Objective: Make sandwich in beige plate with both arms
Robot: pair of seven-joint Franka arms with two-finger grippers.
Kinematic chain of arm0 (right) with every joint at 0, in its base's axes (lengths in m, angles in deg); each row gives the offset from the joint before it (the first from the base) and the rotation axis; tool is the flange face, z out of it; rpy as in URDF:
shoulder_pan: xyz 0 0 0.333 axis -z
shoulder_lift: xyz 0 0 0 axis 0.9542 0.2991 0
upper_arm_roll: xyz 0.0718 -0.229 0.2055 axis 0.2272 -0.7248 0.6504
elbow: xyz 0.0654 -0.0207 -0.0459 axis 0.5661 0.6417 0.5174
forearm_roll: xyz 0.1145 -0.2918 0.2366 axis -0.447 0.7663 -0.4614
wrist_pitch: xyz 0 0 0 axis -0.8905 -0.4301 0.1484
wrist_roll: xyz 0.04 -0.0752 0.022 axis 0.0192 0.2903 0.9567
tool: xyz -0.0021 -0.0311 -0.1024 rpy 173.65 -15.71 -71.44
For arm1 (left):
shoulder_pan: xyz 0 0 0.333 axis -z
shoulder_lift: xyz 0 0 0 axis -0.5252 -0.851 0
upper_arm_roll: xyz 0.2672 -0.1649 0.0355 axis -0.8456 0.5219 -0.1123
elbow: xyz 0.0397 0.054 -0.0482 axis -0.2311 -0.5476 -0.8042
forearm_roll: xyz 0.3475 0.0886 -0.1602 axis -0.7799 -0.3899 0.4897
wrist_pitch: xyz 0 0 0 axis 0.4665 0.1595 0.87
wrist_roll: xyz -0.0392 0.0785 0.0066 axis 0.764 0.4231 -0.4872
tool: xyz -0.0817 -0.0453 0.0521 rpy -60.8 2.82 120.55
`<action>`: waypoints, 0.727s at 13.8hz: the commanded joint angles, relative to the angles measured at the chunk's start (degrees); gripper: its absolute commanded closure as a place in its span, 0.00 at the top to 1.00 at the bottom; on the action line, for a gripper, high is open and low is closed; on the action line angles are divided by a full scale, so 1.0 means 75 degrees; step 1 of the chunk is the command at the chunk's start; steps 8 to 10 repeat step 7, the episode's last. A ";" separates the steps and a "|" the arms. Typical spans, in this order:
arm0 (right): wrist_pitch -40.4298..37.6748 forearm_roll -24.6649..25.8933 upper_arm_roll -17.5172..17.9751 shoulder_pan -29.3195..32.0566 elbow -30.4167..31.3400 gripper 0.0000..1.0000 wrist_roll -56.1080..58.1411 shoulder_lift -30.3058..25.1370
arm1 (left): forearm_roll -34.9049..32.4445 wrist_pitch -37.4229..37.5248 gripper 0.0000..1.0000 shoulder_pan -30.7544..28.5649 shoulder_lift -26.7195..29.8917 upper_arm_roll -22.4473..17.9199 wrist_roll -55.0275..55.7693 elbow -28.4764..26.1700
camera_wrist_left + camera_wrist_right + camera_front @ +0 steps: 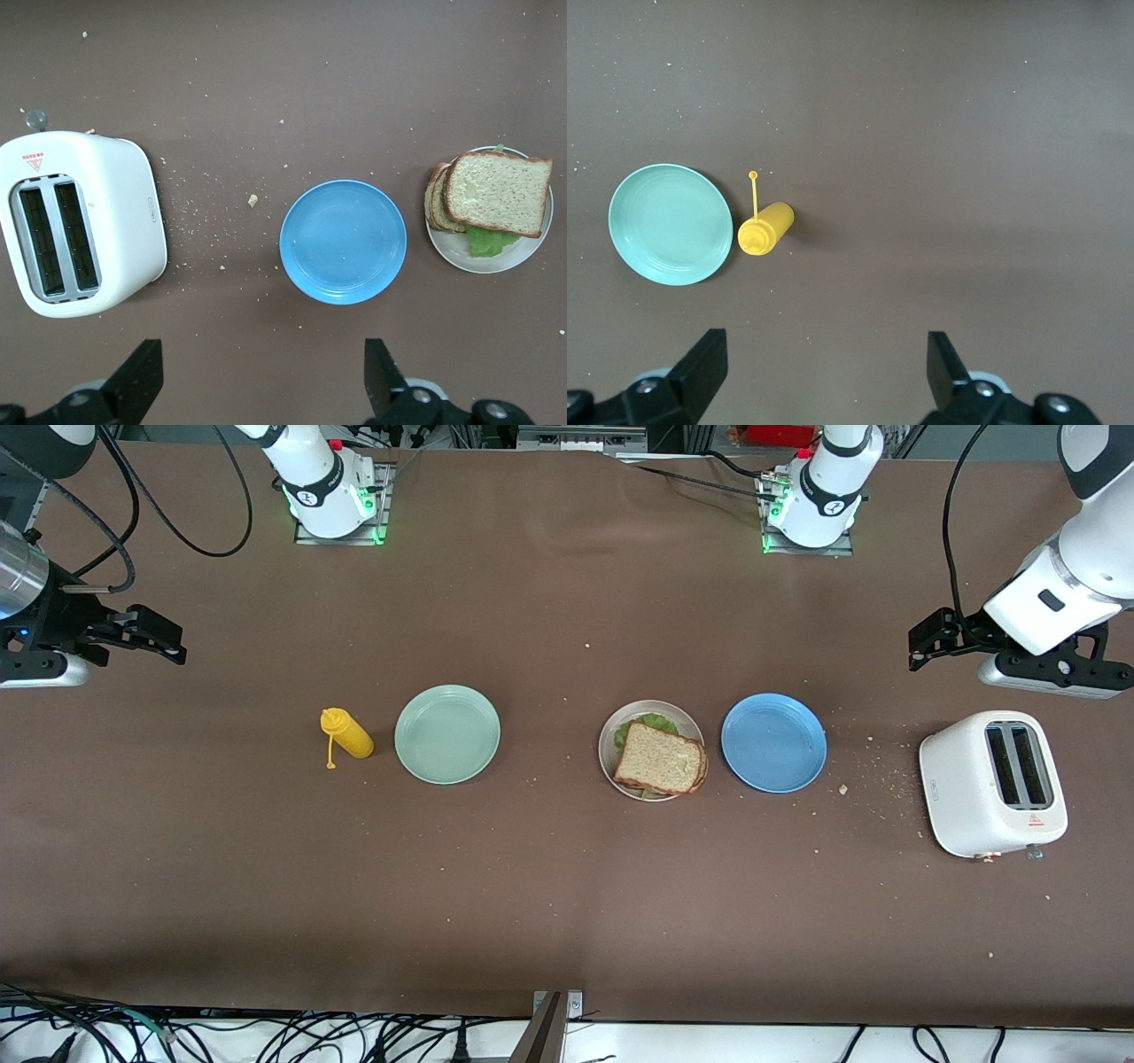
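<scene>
The sandwich [661, 759], two brown bread slices with green lettuce between them, lies on the beige plate [607, 741] near the table's middle. It also shows in the left wrist view [494, 192] on the plate [461, 255]. My left gripper [926, 642] is open and empty, up in the air at the left arm's end of the table, above the bare table by the toaster; its fingers [138, 376] frame bare table. My right gripper [151, 638] is open and empty, up in the air at the right arm's end; its fingers [702, 367] frame bare table.
A blue plate [773, 742] lies beside the beige plate toward the left arm's end, and a white toaster [992, 781] stands past it. A mint-green plate [447, 733] and a yellow squeeze bottle [347, 735] lie toward the right arm's end. Crumbs are scattered near the toaster.
</scene>
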 commanded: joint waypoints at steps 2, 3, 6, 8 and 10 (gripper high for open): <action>-0.0041 -0.0128 -0.0009 0.0032 -0.0145 1.00 -0.0044 0.0061 | -0.0218 0.0025 1.00 0.0014 -0.0099 -0.0006 -0.0149 0.0202; -0.0029 -0.0128 -0.0009 0.0032 -0.0145 1.00 -0.0044 0.0061 | -0.0207 0.0025 1.00 0.0014 -0.0099 -0.0006 -0.0149 0.0191; -0.0029 -0.0116 -0.0009 0.0021 -0.0145 1.00 -0.0044 0.0061 | -0.0207 0.0025 1.00 0.0014 -0.0099 -0.0006 -0.0149 0.0202; 0.0029 -0.0116 0.0002 0.0020 -0.0145 1.00 -0.0044 0.0061 | -0.0195 0.0025 1.00 0.0014 -0.0099 -0.0006 -0.0149 0.0191; 0.0029 -0.0116 0.0002 0.0020 -0.0145 1.00 -0.0044 0.0061 | -0.0195 0.0025 1.00 0.0014 -0.0099 -0.0006 -0.0149 0.0191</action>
